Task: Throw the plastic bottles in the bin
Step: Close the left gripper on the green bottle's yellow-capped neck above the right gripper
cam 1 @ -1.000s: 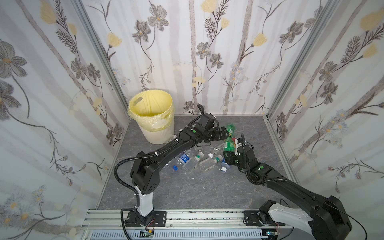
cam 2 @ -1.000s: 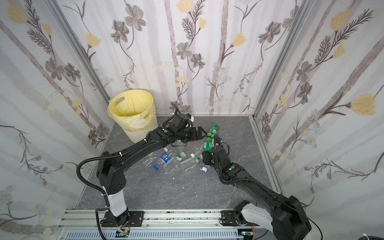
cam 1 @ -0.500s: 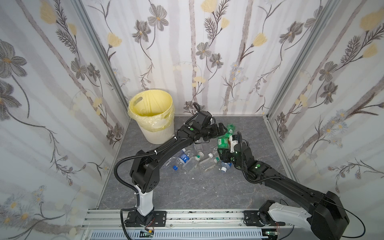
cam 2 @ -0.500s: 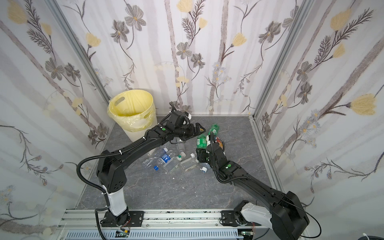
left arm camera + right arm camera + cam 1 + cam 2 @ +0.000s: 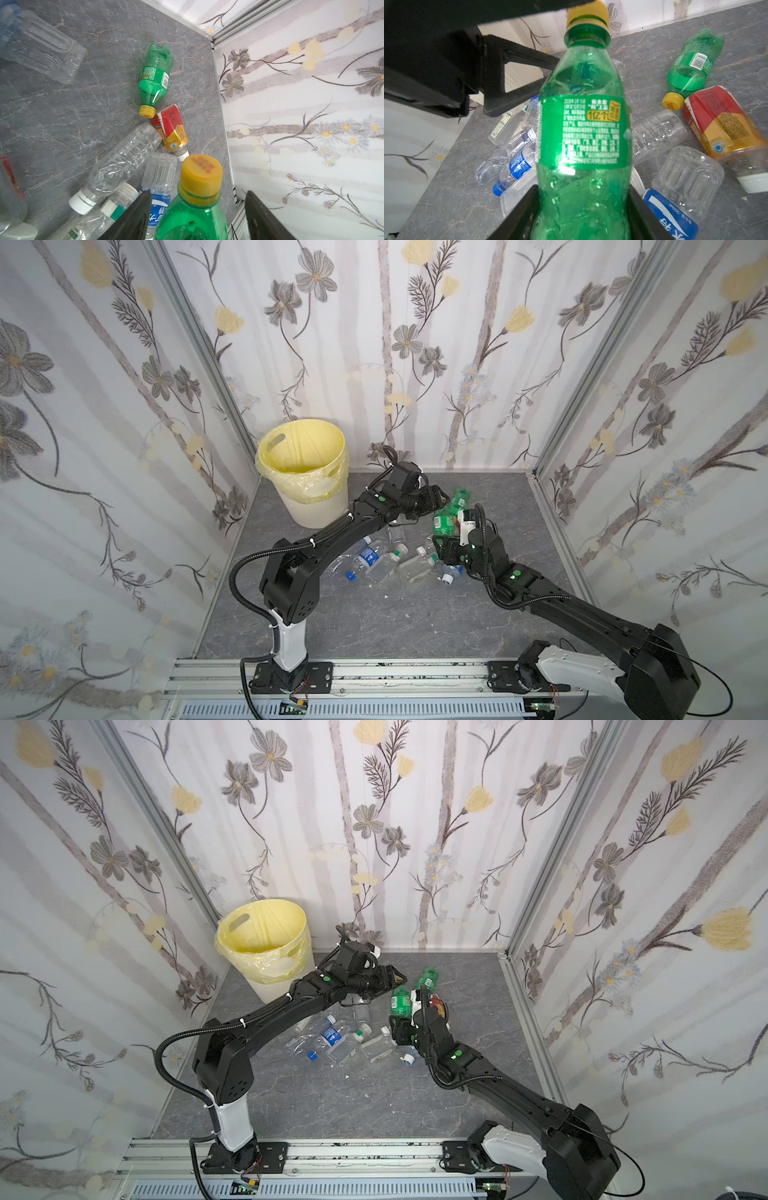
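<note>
Currently in the workspace:

- right gripper [image 5: 583, 209]: clamped on the lower body of the held green bottle [image 5: 583, 133], one finger pressed to each side.
- held green bottle: yellow cap, green label. It is lifted off the grey marbled floor [image 5: 374, 622] above the pile, roughly upright, with its cap end toward the left gripper [image 5: 198, 192].
- left gripper: jaws apart, straddling the neck and cap of that bottle. One finger lies close by the shoulder, the other stands off it with wall showing between. It is not closed on the bottle.
- bin [image 5: 320, 512]: cream-white, ribbed, upright in the back left corner and lined with a pale yellow bag [image 5: 299, 448]. It is well apart from the held bottle, and the left arm reaches past its front.
- second green bottle [image 5: 154, 76]: lying on the floor toward the back wall, its yellow cap just beside the red-orange labelled bottle [image 5: 170, 128], which also lies down.
- long clear bottle [image 5: 122, 160], white cap, and stubby clear bottle [image 5: 159, 176], blue label: lying side by side beneath the held bottle.
- blue-labelled bottle [image 5: 368, 556] and square clear bottle [image 5: 384, 566]: in a loose cluster of clear bottles mid-floor, between the two arms.
- floral wallpaper [image 5: 415, 344]: covers all three walls.
</note>
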Robot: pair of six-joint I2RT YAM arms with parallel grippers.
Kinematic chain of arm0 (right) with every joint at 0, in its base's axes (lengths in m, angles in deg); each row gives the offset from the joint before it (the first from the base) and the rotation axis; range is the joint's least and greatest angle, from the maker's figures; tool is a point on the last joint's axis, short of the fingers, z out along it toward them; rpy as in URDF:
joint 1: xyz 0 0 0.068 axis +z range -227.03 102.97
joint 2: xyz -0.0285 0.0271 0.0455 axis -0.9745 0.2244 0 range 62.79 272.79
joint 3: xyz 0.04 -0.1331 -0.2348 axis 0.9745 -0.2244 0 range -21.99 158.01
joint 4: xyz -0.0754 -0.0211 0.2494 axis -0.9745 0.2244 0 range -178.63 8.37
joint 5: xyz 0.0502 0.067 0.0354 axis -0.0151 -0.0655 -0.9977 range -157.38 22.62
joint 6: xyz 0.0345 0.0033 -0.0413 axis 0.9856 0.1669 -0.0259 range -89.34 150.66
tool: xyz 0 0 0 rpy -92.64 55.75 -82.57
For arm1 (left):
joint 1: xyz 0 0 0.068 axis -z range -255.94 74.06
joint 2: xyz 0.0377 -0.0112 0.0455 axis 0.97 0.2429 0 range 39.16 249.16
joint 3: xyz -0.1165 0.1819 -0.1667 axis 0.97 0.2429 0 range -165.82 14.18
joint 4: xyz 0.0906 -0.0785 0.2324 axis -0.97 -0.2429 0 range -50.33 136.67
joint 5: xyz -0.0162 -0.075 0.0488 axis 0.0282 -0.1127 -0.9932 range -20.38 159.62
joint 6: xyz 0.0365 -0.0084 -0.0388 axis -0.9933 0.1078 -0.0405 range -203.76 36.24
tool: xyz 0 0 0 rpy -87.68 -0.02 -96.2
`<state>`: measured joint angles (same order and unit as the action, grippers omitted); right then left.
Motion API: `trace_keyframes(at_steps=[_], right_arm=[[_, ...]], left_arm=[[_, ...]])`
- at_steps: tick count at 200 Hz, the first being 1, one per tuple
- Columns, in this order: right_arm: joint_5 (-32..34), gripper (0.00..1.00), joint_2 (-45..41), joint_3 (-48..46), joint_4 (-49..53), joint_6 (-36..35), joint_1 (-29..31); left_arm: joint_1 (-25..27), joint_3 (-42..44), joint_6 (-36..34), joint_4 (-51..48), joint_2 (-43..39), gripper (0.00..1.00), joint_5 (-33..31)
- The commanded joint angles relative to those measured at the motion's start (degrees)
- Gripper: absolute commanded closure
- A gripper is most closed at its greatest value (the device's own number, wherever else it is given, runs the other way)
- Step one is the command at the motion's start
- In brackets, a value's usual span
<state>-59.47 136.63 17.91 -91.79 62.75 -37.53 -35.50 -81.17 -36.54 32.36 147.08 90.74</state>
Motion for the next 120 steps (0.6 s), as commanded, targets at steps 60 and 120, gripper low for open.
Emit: trace_keyframes(at_steps=[60,120], right_arm=[[0.1,0.5,0.4,-0.2,-4.3,0.1,0.8],[0.4,0.5,1.6,0.2,-5.2,-0.2,1.2]], left_arm=[[-0.3,-0.3,-0.5,2.7,1.0,0.51,-1.4],[-0.3,-0.3,-1.3,2.6,1.6,0.73,-3.1]])
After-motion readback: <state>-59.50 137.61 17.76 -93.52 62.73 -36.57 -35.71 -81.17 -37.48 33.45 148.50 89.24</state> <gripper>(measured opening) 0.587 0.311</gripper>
